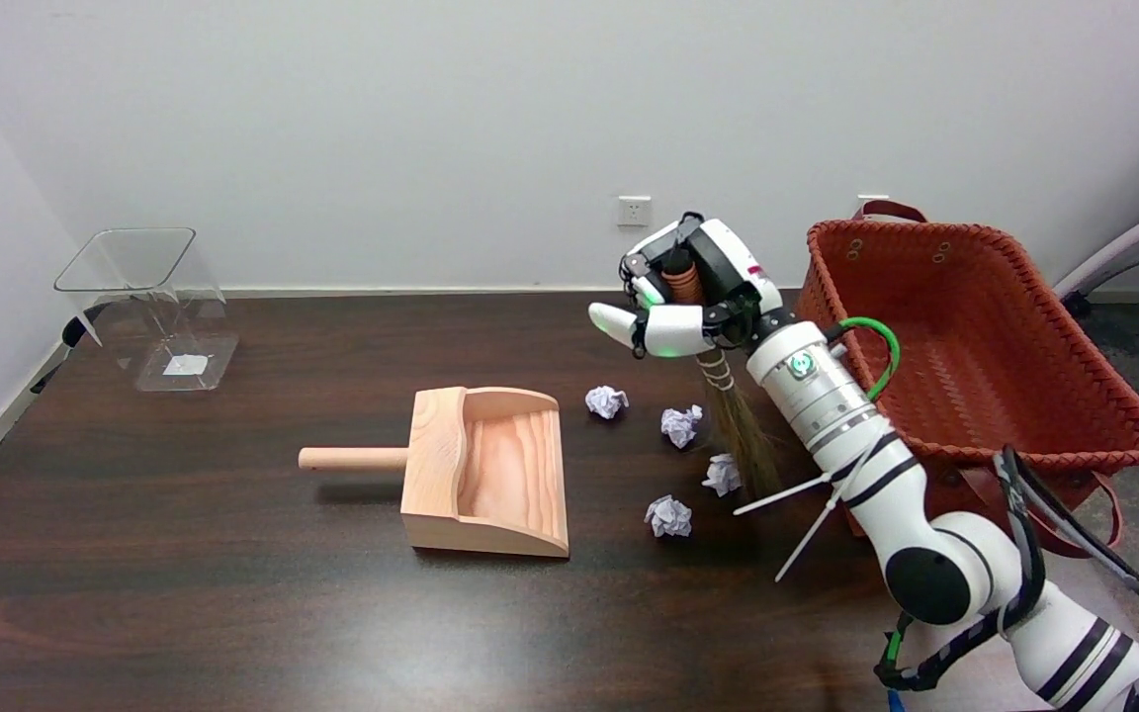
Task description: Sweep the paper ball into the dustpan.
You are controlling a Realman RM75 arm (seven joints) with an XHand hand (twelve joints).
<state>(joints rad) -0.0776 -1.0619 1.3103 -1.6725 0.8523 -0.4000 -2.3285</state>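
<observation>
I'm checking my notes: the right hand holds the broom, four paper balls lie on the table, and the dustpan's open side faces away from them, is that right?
Not quite. In the head view the dustpan's open side faces the paper balls; its handle points away. The right hand does hold the broom, and there are four balls.

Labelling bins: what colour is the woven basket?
Red-orange; the basket shows best in the head view.

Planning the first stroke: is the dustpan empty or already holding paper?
Empty. The dustpan shows only bare wood inside; all four paper balls lie on the table outside it.
</observation>
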